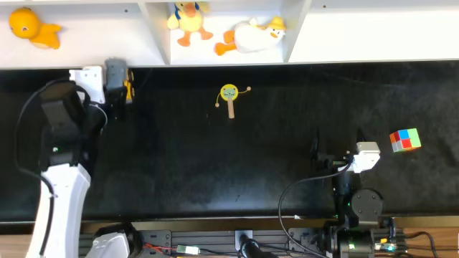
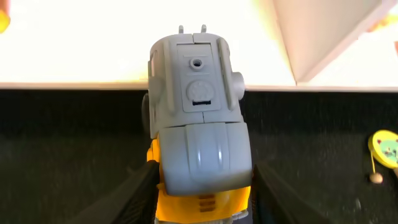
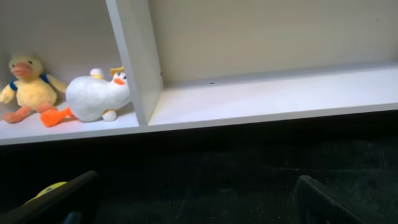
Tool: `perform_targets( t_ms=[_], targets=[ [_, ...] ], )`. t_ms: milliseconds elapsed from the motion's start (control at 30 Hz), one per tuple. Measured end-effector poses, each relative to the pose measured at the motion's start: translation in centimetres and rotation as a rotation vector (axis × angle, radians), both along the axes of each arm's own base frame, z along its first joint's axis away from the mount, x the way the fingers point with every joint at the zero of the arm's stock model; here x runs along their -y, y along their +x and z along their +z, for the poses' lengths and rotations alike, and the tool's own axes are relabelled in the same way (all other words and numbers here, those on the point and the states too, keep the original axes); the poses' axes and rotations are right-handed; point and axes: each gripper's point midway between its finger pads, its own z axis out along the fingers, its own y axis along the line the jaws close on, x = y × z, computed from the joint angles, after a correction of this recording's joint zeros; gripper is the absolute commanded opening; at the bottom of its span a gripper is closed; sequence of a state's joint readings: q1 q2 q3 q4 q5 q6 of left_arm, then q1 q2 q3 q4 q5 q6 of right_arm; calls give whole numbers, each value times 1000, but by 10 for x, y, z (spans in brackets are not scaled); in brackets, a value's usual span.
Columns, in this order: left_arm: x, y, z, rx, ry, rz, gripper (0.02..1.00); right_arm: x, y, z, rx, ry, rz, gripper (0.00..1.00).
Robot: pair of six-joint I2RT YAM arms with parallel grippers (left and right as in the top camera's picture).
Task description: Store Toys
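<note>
Jaws of the left gripper clamp the grey-and-yellow plastic toy truck, its long axis pointing straight into the leftmost white shelf bay, frame's upper left.

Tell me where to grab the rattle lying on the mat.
Take the rattle by its wooden handle, from straight above. It lies flat with the handle pointing toward the arms, slim and straight, easy to pinch across; the round head is wider and probably harder to hold. The right pincer is open and free.
</note>
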State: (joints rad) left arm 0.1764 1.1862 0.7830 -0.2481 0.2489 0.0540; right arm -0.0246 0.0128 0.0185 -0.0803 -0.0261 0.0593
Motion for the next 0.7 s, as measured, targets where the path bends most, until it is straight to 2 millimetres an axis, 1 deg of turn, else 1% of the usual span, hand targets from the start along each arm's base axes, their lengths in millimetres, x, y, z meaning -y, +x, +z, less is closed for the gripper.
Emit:
perform_targets(
  t_ms=[233, 467, 700],
  targets=[
    [-4, 21, 18, 28, 5, 0, 312, 0, 0, 0, 0, 1, -1, 996],
    [-8, 42, 22, 21, 4, 0, 297, 0, 0, 0, 0, 1, 0, 996],
    [-10, 59, 28, 29, 5, 0, 292, 0, 0, 0, 0, 1, 0, 996]
  ],
)
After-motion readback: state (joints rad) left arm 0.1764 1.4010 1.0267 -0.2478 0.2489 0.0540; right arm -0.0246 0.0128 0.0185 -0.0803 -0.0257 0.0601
